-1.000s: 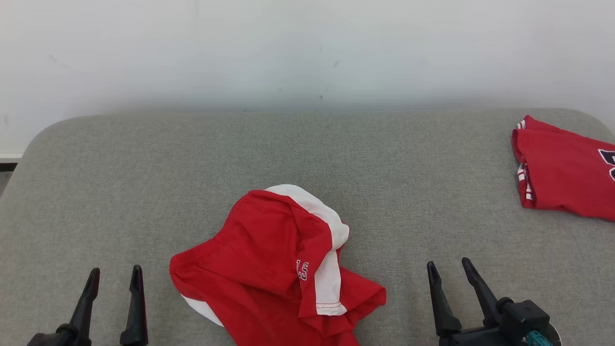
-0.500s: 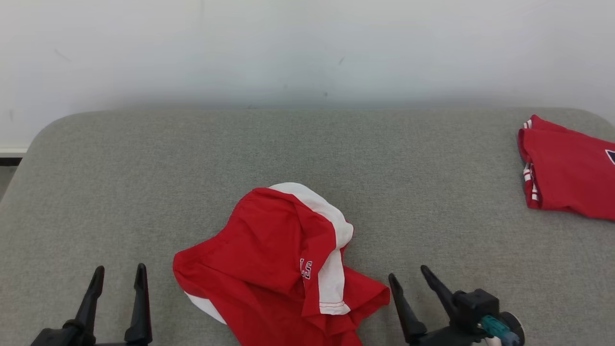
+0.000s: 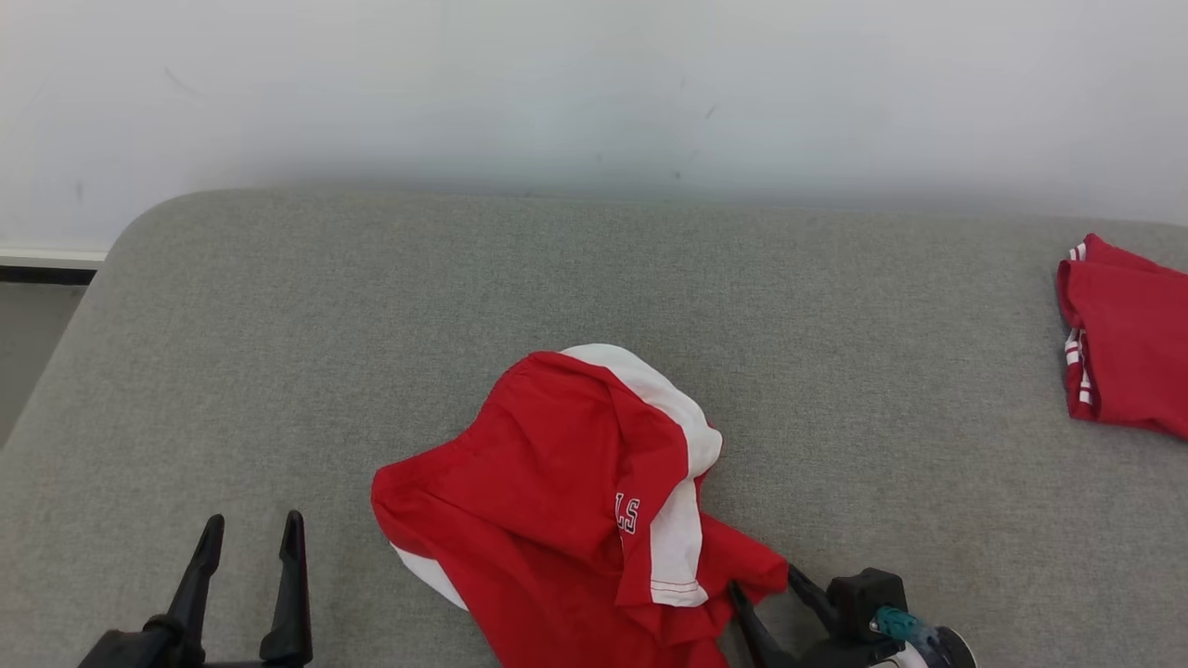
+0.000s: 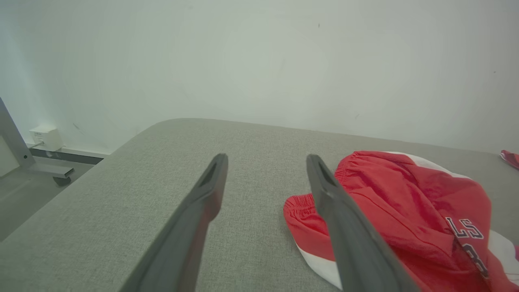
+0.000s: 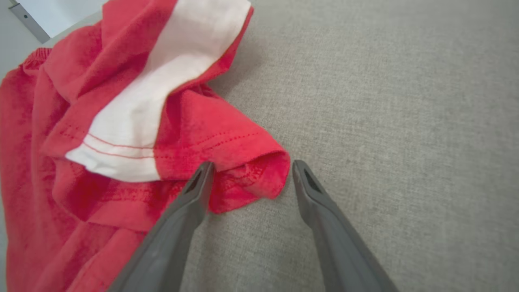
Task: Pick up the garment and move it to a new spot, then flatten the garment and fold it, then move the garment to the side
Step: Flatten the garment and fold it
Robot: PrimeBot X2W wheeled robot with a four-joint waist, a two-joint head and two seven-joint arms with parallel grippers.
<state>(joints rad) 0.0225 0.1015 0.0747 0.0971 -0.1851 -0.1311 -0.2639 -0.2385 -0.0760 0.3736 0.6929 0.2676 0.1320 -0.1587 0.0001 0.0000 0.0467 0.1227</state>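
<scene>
— What lies on our grey counter [image 3: 278,325]?
— We see the crumpled red-and-white garment [image 3: 548,501] at its near middle, and a folded red cloth [image 3: 1128,353] at the far right.
— And our pincers?
— Our left pincer [image 3: 255,520] hangs wide beside the garment. Our right pincer [image 5: 252,164] gapes wide around its hem corner.

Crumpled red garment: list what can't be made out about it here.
- Lettering on the garment: head view shows "LS"; a fold hides the rest.
- Its near edge: cut off by the head view's bottom edge.
- Which side is up, front or back: hidden by crumpling, every view.
- Other folded red garment: cut by the head view's right edge.
</scene>
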